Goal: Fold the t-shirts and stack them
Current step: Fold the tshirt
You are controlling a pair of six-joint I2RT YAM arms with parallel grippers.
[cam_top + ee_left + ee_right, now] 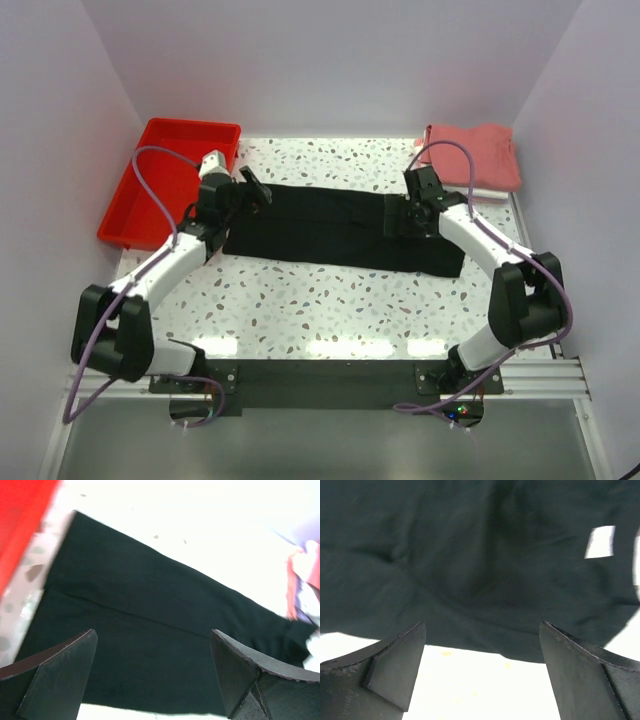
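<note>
A black t-shirt (330,228) lies folded into a long flat band across the middle of the table. My left gripper (255,187) hangs open over its left end with nothing between the fingers; the left wrist view shows the black cloth (145,630) below. Over the right end my right gripper (412,205) is open too, above the cloth (470,555), where a small white neck label (600,542) shows. A folded salmon-red t-shirt (472,155) tops a stack at the back right, with a white one (490,195) under it.
A red plastic tray (165,180) stands at the back left, close to the left arm. White walls enclose the table on three sides. Speckled tabletop (330,300) lies between the shirt and the arm bases.
</note>
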